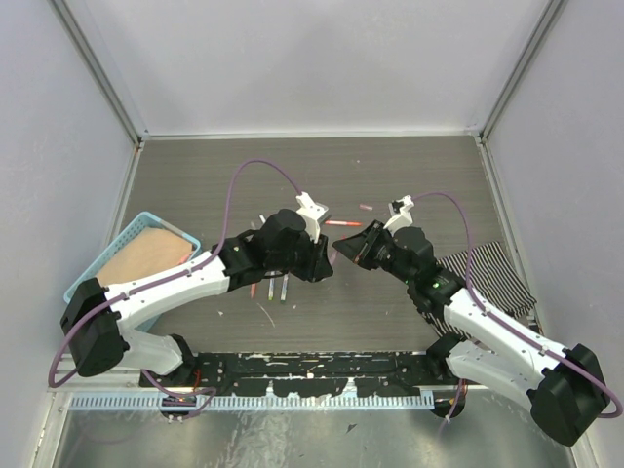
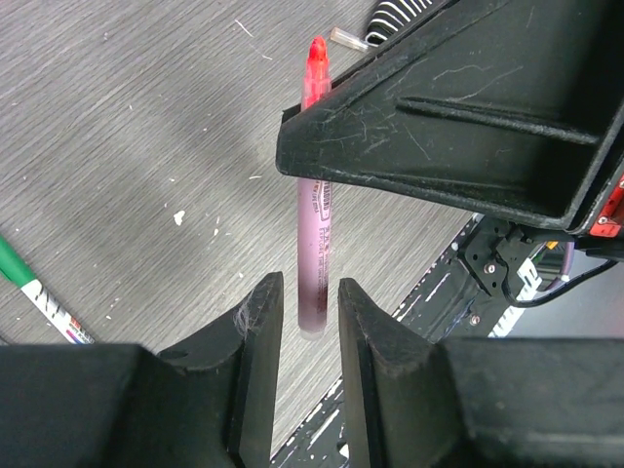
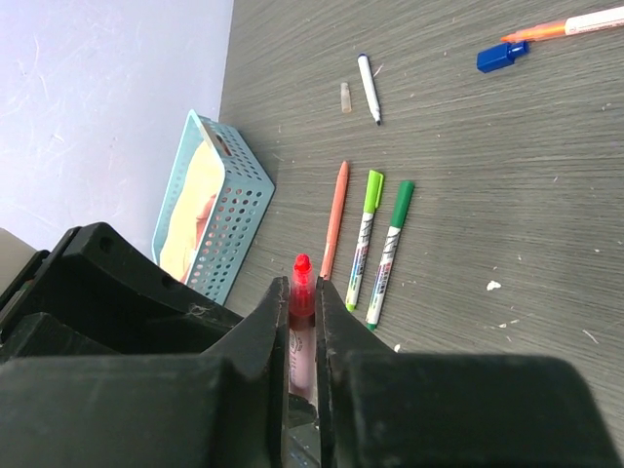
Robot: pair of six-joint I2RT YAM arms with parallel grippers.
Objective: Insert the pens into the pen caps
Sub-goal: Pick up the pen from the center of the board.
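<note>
A red-tipped pen (image 2: 314, 244) with a pale pink barrel hangs above the table between both arms. My right gripper (image 3: 302, 283) is shut on it just below its red tip (image 3: 301, 269). The pen's blunt end sits between the fingers of my left gripper (image 2: 310, 288), which stands open with a gap on each side. In the top view the two grippers meet at mid-table (image 1: 336, 256). An orange pen (image 3: 334, 219), a light green pen (image 3: 363, 239) and a green pen (image 3: 390, 252) lie side by side. A blue pen cap (image 3: 501, 57) and a clear cap (image 3: 345, 97) lie farther off.
A light blue basket (image 1: 90, 268) stands at the left. A striped cloth (image 1: 492, 268) lies at the right under my right arm. A white pen with a dark tip (image 3: 369, 88) and an orange-tipped pen (image 3: 561, 25) lie near the caps.
</note>
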